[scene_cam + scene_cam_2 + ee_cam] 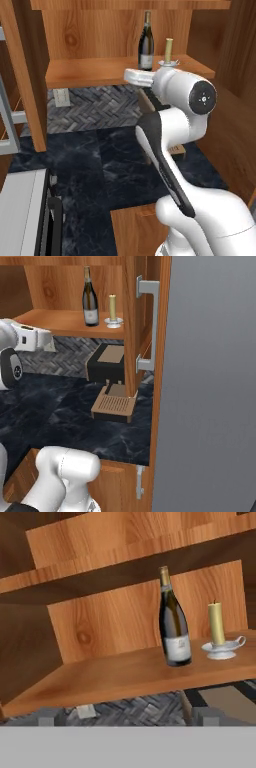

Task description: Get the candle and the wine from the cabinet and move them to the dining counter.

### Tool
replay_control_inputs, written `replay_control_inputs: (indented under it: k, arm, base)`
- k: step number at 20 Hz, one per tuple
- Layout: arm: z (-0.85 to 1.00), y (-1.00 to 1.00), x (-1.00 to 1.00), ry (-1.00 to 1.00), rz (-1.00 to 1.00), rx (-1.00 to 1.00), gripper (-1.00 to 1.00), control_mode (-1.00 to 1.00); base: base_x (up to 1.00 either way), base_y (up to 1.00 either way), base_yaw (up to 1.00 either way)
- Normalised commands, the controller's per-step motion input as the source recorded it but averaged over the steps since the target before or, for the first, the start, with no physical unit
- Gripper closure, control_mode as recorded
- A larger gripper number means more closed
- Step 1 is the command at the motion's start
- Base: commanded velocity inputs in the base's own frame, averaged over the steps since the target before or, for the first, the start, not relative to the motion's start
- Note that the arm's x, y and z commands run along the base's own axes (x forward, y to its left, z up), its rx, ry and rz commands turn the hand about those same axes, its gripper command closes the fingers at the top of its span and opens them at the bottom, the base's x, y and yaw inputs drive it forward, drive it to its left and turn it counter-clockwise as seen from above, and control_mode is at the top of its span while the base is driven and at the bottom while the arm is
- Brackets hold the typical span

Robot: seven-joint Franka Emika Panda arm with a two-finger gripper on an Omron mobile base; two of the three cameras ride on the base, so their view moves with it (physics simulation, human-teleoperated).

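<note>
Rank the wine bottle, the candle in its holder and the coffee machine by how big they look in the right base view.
1. Coffee machine, though it sits nearer the camera.
2. Wine bottle.
3. Candle, clearly smallest; it stands beside the bottle on the same shelf.

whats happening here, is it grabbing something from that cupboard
Not yet. The robot's gripper is open and empty, pointed at the open cabinet's shelf from just in front of it. The wine bottle and the candle in its white holder both stand upright on that shelf, side by side and apart, with the bottle nearer the gripper's line. Below the shelf sits a dark coffee machine on the black marble worktop.
</note>
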Motion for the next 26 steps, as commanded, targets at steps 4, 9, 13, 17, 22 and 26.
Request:
replay_control_inputs:
  k: [4, 9, 13, 17, 22, 26]
  arm:
    - [0.51, -0.60, 0.00, -0.24, -0.19, -0.06, -1.00, -1.00]
    - [0.60, -0.47, -0.01, -0.26, -0.12, -0.03, -1.00, -1.00]
    - [0.50, -0.33, 0.00, -0.18, -0.09, 0.00, -1.00, -1.00]
    - [0.32, -0.21, 0.01, -0.01, -0.01, 0.00, -1.00, -1.00]
    - [0.08, -0.04, 0.06, 0.00, 0.00, -0.02, -1.00, -1.00]
    - [0.05, 0.00, 0.13, 0.06, 0.00, -0.02, -1.00, -1.00]
  base:
    - [0.00, 0.00, 0.00]
    - [0.00, 0.00, 0.00]
    - [0.00, 0.00, 0.00]
    - [0.00, 0.00, 0.00]
    - [0.00, 0.00, 0.00]
    - [0.00, 0.00, 0.00]
